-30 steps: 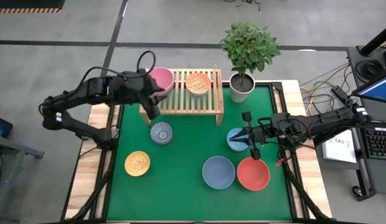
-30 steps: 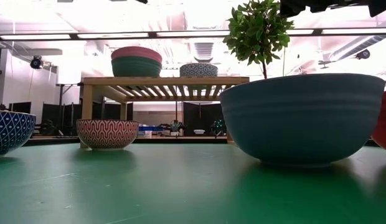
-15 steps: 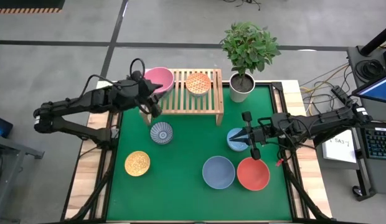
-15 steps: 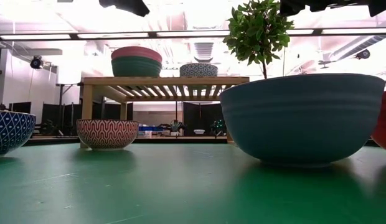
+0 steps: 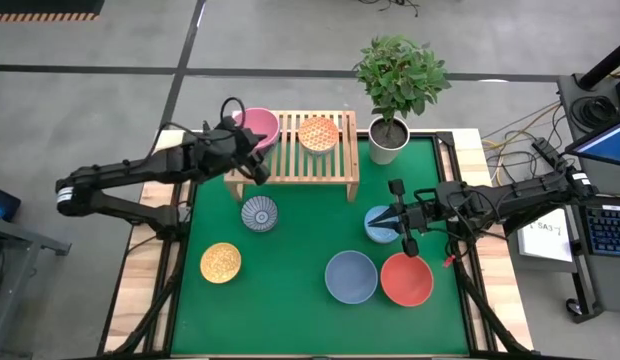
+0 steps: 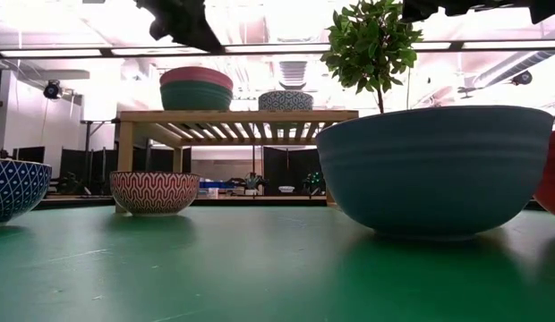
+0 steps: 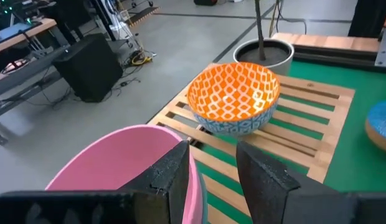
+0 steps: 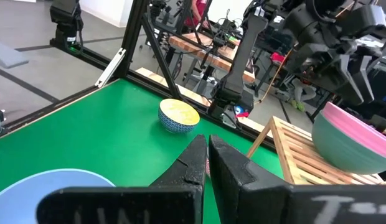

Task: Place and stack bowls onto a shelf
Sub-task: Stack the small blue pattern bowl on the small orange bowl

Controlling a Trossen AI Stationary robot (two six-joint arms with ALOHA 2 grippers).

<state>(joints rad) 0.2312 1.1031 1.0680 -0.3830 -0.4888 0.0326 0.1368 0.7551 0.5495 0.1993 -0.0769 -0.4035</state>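
Pink bowl (image 5: 256, 125) rim sits below left pincer's (image 5: 253, 162) parted fingers at shelf (image 5: 300, 160) corner; a snag could topple it.

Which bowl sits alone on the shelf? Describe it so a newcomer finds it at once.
Start at the light-wood shelf at the far edge of the green table, beside the potted plant. Two spots on its slatted top are taken: a pink bowl nested in a teal one at the left end, and nearer the plant, the orange bowl. It is small, unstacked, with a white lattice pattern.
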